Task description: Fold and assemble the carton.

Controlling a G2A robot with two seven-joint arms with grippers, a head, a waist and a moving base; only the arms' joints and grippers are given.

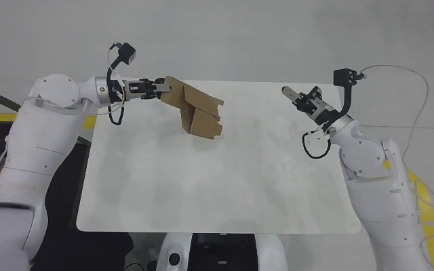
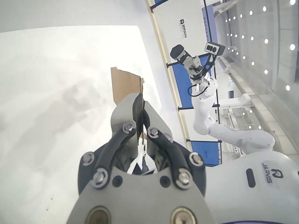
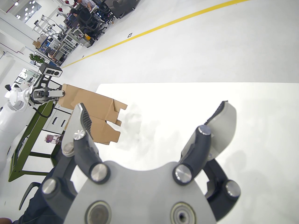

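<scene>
Brown cardboard carton [image 1: 201, 114], half flat, is held up over the far left of the white table [image 1: 217, 196]. Left gripper [image 2: 140, 108] pinches its edge tight. Right gripper [image 3: 153, 117] is wide open w/ nothing in it, well apart. Best: hold firm & push the free side w/ the right one to pop it open

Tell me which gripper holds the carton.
The left gripper: it is shut on an edge of the carton. The right gripper is open, empty and well apart from it.
</scene>
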